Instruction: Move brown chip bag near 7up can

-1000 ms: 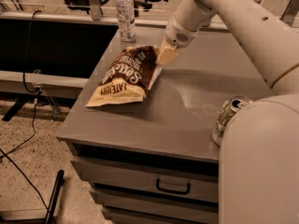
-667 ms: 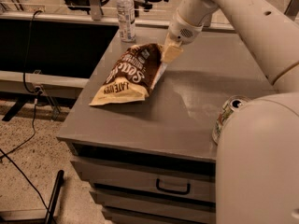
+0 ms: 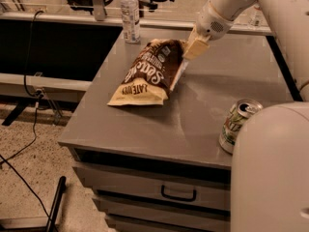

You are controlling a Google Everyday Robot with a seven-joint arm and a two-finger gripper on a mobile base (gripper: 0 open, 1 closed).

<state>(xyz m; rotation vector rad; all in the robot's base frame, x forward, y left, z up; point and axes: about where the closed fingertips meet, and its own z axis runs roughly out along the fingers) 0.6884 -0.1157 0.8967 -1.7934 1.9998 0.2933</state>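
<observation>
The brown chip bag (image 3: 147, 74) lies on the grey cabinet top (image 3: 203, 110), left of centre, dark brown with white lettering and a tan end toward the front. My gripper (image 3: 195, 47) is at the bag's far right corner and is shut on it, with that end raised a little. The 7up can (image 3: 237, 124) stands upright near the front right edge, well apart from the bag, partly hidden by my arm's white casing (image 3: 270, 173).
A clear plastic water bottle (image 3: 129, 14) stands at the back left corner of the top. Drawers with a handle (image 3: 178, 195) are below the front edge. Cables (image 3: 29, 129) lie on the floor at left.
My gripper has moved to the right and a little up, drawing the bag's far end with it. The can and the bottle have not moved.
</observation>
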